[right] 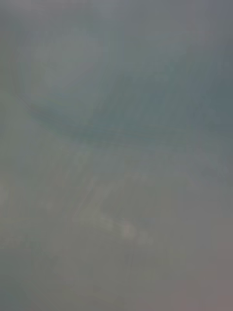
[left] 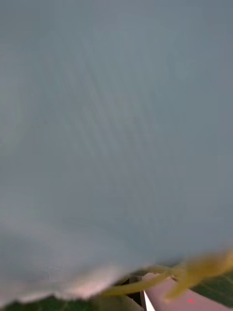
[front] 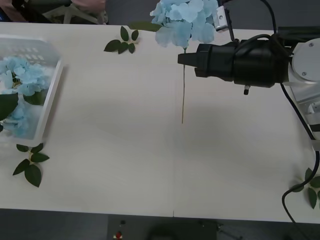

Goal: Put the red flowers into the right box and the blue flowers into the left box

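Currently the right hand [front: 184, 59] reaches along the bench's far edge and meets the blue flower [front: 186, 21] at its stem just below the head; it is pinching the stem. The stem's long axis runs from far edge toward near edge, head at the far edge. The grip should stay close under the head for carrying to the left box [front: 50, 95] at the bench's left edge.

Looks like a robot lab or test room: a plain white table [front: 150, 165] with a seam down its middle, black cables [front: 300, 190] trailing over the edge (1 looped at the corner), grey floor beyond, staged fake leaves [front: 30, 165].
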You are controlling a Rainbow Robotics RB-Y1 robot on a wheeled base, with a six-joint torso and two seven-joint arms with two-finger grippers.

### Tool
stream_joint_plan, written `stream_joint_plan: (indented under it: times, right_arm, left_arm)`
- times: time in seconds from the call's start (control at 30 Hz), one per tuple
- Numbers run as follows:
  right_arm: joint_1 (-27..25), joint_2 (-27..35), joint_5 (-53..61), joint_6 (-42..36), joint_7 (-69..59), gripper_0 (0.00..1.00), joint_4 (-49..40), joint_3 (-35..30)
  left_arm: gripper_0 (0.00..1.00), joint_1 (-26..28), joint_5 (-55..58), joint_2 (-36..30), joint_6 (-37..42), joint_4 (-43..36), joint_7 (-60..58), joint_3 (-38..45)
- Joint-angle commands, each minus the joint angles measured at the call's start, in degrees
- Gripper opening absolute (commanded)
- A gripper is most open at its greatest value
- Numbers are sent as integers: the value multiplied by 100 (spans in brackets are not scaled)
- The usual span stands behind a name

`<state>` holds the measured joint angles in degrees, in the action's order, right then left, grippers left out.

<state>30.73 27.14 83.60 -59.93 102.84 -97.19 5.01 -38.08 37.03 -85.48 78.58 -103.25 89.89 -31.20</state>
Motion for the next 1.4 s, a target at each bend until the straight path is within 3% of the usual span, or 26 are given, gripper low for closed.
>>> stream_joint_plan:
  times: [0.03,0.27,0.3,0.33,0.4,0.5,0.7,0.8,0.93,1.03,1.13,1.4]
  right_arm:
    - [73,-227,8,43,342,0,-19,-18]
    - [73,-148,60,-133,491,0,-124,0]
    - [73,-139,69,-168,509,0,-151,0]
    - [73,-130,78,-203,527,0,-168,0]
    - [73,-104,95,-212,562,0,-203,0]
    - [73,-95,175,-212,623,0,-203,-9]
    - [73,-86,227,-309,729,0,-274,-9]
    - [73,-95,227,-318,764,0,-283,-9]
    - [73,-113,227,-327,781,0,-283,-9]
    - [73,-122,227,-327,764,0,-283,-9]
    - [64,-122,227,-327,773,0,-283,-9]
    - [64,-122,271,-327,746,0,-283,-9]
  left_arm:
    - [0,-42,-442,101,-889,833,363,-659]
    - [1,-51,-812,216,-2031,1773,389,-1160]
    - [12,-51,-812,242,-2146,1835,407,-1169]
    - [36,-51,-820,286,-2251,1896,424,-1169]
    - [71,-42,-891,312,-2444,1967,451,-1169]
    - [95,-42,-899,286,-2629,1993,486,-1169]
    - [100,-68,-829,198,-2901,1984,627,-1134]
    - [100,-104,-258,163,-2901,1826,1004,-993]
    - [100,-104,1860,137,-2743,1606,2112,-387]
    - [100,-104,3618,286,-2198,1492,2912,53]
    - [100,19,4857,831,-1689,1325,3237,483]
    - [100,740,7081,2281,-1917,1140,3509,694]
